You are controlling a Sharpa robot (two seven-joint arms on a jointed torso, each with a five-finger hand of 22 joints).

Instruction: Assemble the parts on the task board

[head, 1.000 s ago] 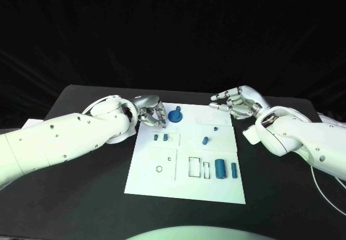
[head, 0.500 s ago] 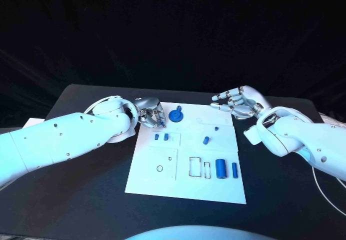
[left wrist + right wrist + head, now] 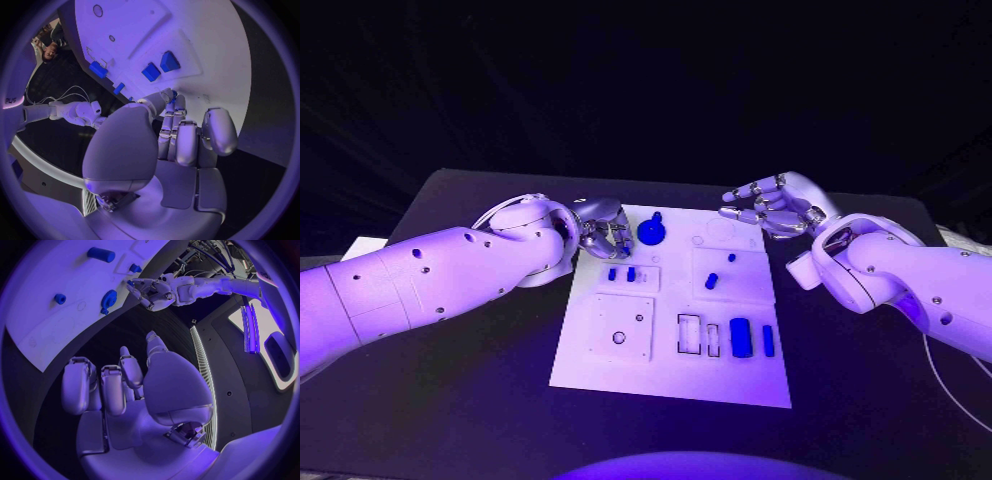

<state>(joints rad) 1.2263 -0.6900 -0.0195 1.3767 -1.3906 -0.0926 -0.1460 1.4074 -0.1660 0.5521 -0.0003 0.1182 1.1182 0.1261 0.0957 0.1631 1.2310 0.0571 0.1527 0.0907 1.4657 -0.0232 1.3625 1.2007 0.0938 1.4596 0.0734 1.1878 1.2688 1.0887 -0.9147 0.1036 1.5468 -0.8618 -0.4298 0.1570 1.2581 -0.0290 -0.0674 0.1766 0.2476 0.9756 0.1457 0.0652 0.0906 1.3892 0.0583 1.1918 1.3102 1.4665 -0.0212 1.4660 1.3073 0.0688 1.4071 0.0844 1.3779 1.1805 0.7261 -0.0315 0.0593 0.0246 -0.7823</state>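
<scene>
The white task board (image 3: 668, 370) lies in the middle of the black table. On its far left corner sits a round blue part (image 3: 652, 236) with a peg standing up. My left hand (image 3: 603, 232) is just left of that part, thumb and fingers (image 3: 167, 100) pressed together on what looks like a small blue piece (image 3: 173, 93). Two small blue blocks (image 3: 620, 273) stand nearer on the board, also the blocks (image 3: 160, 66). My right hand (image 3: 773, 205) hovers past the board's far right corner, fingers (image 3: 103, 385) curled with nothing in them.
Small blue pegs (image 3: 711, 280) stand mid-board, and a thick blue cylinder (image 3: 740, 336) with a thinner one (image 3: 767, 339) lies at the near right beside rectangular slots (image 3: 691, 334). A square plate with holes (image 3: 620, 328) sits near left. Black table (image 3: 459, 400) surrounds the board.
</scene>
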